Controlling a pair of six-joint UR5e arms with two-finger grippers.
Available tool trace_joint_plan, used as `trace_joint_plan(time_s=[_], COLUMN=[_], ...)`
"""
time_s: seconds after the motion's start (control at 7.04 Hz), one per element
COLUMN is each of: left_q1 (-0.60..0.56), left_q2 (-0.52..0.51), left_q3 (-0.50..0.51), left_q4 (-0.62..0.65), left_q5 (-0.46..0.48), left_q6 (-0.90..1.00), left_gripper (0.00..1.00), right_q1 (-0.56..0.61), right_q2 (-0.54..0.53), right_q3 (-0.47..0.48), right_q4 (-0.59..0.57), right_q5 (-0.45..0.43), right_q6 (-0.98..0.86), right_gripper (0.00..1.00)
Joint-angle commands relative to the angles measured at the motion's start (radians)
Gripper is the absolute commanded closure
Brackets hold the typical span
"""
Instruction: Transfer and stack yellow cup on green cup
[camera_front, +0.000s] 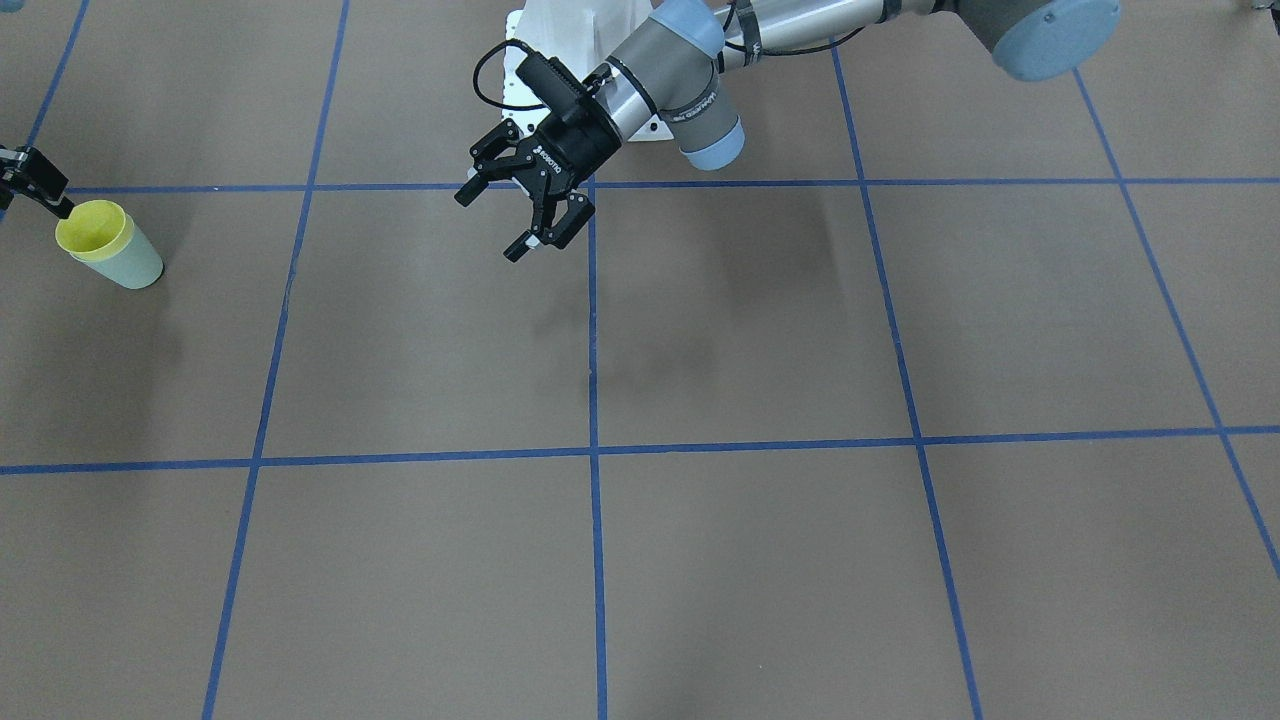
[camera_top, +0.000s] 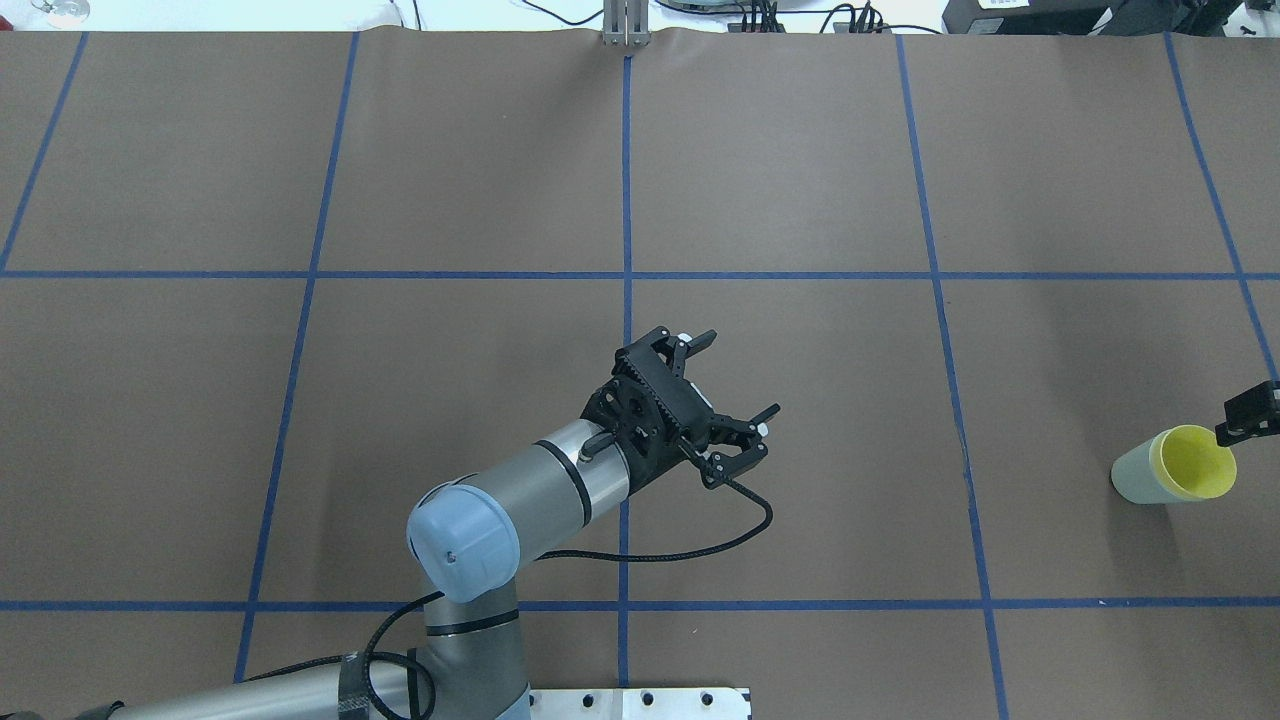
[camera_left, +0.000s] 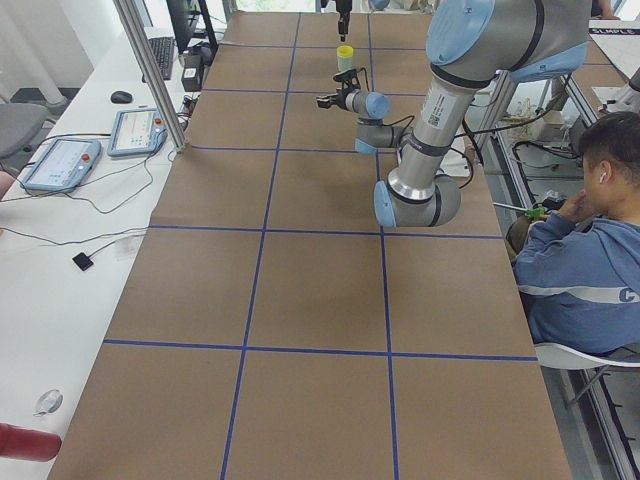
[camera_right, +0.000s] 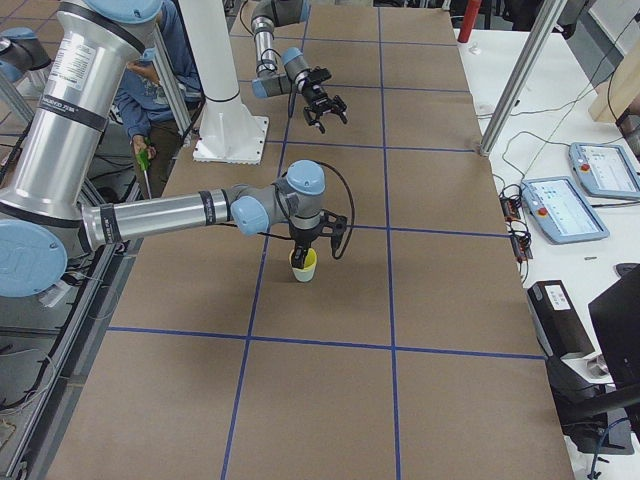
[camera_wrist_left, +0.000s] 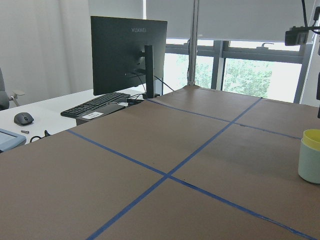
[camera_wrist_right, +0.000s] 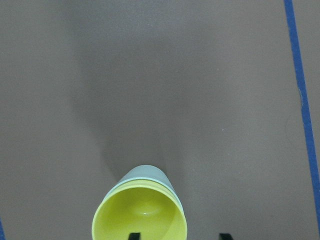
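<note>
The yellow cup sits nested inside the green cup, upright on the table at my far right; the stack also shows in the overhead view. My right gripper hovers right over the stack with its fingers apart. In the right wrist view one fingertip is over the yellow cup's inside and the other is outside the rim, neither pressing on the wall. My left gripper is open and empty, raised above the table's middle near the robot base.
Brown table cover with a blue tape grid. The white robot base is at the near edge. A monitor, keyboard and mouse stand on the desk beyond the far edge, toward the right. A seated person is behind the robot.
</note>
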Motion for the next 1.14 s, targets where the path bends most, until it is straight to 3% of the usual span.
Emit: trace_joint_plan(time_s=[0.0,0.28,0.43,0.57,0.71,0.99], left_q1=[-0.092,-0.195,-0.247,-0.340,-0.417,-0.558], left_q2=[0.107,0.117,0.128,0.163,0.195,0.214], left_q3=[0.000,-0.001,-0.001,0.003,0.003,0.010], left_q4=[0.058,0.395,0.511,0.605,0.653,0.907], left_q5=[-0.002,-0.014,-0.066,-0.214,-0.305,-0.443], left_q6=[-0.082,-0.243,-0.245,-0.247,-0.247,-0.247], left_gripper=[0.02,0.11,0.10,0.01,0.01,0.02], right_q1=[0.003,0.006,0.059,0.079,0.099,0.138], right_q2=[0.013,0.073,0.110,0.157,0.197,0.219], right_q3=[-0.009,-0.036,-0.074,-0.115,-0.135,-0.143], right_q4=[0.079,0.090,0.092,0.090,0.089,0.078], right_q5=[-0.022,-0.054,-0.054,-0.054,-0.048,-0.045], right_q6=[0.003,0.001,-0.016,-0.020,-0.037,-0.074], right_gripper=[0.00,0.00,0.00,0.00,0.00,0.00])
